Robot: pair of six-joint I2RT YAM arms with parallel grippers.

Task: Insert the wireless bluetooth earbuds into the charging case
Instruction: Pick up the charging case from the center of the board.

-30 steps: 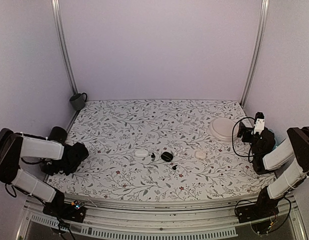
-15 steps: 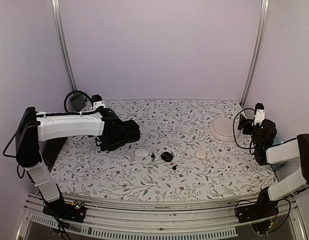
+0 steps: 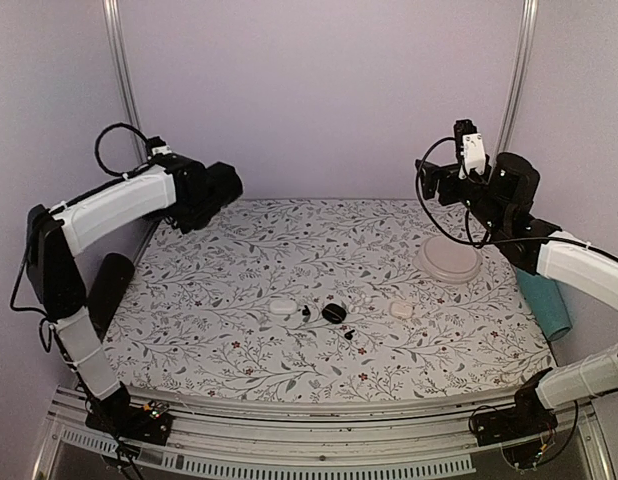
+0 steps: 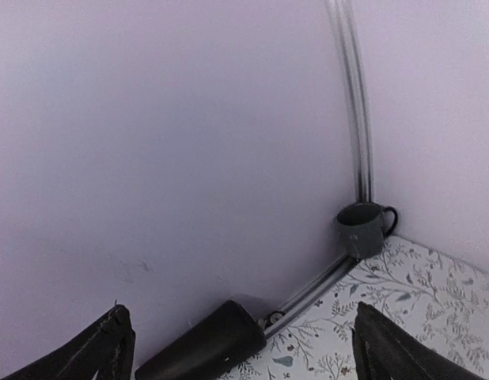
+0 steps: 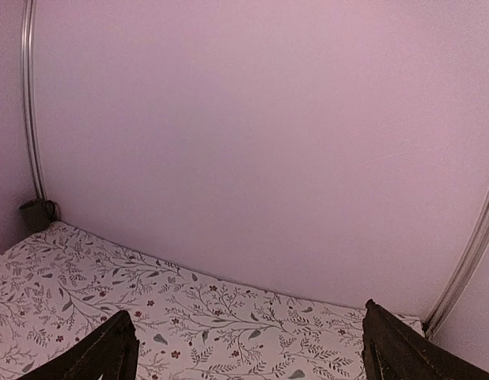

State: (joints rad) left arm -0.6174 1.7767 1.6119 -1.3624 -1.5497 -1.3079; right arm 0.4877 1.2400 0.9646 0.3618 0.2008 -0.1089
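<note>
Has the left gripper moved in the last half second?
Yes. The left gripper has swung up and back toward the rear-left corner, and is now farther from the small round black charging case than half a second ago.

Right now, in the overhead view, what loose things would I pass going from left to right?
black roll → left white pebble → earbud → charging case → right white pebble → white round dish → teal cylinder

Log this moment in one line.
left gripper open, aloft | right gripper open, aloft | earbuds on table, outside case
</note>
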